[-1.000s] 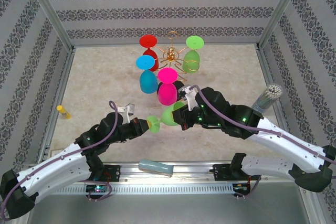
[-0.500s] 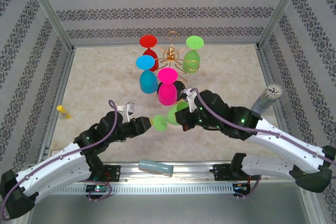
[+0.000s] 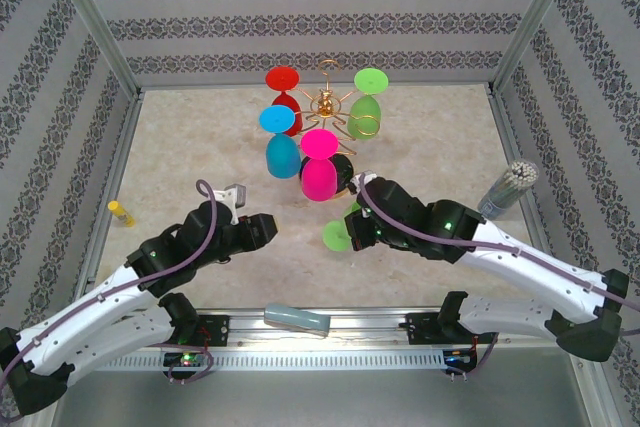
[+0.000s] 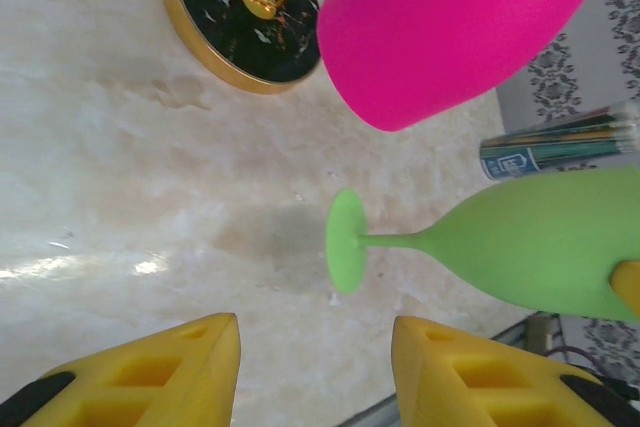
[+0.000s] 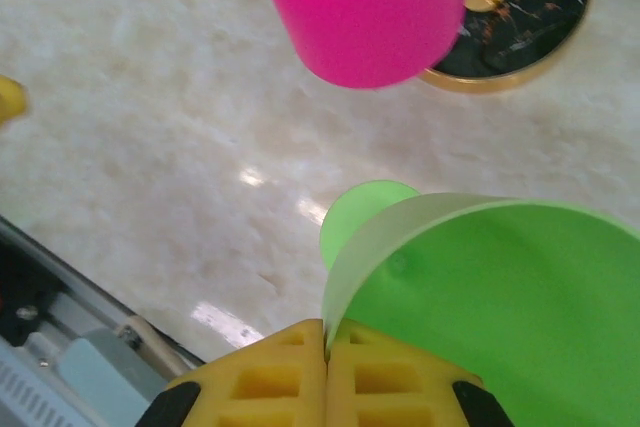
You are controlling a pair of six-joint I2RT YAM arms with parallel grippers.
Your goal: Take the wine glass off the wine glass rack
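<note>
My right gripper (image 3: 352, 230) is shut on the rim of a light green wine glass (image 3: 338, 234), held tilted well above the table in front of the rack. In the right wrist view the yellow pads (image 5: 326, 332) pinch the rim of the green bowl (image 5: 500, 287). My left gripper (image 3: 264, 228) is open and empty, a short way left of the glass's foot. Its two yellow fingers (image 4: 315, 335) stand apart, with the foot (image 4: 347, 240) beyond them. The gold wine glass rack (image 3: 327, 105) holds red (image 3: 282, 80), blue (image 3: 276, 123), pink (image 3: 318, 175) and green (image 3: 371, 87) glasses.
The rack's round black base (image 4: 235, 42) lies just beyond the pink glass (image 4: 450, 27). A clear tube of sticks (image 3: 508, 187) stands on the right. A small yellow item (image 3: 120, 212) lies at the left edge, and a pale blue object (image 3: 297, 320) lies on the front rail.
My left gripper opened, let go of the green glass's foot and drew back to the left. The right gripper kept the glass and shifted it slightly right and lower.
</note>
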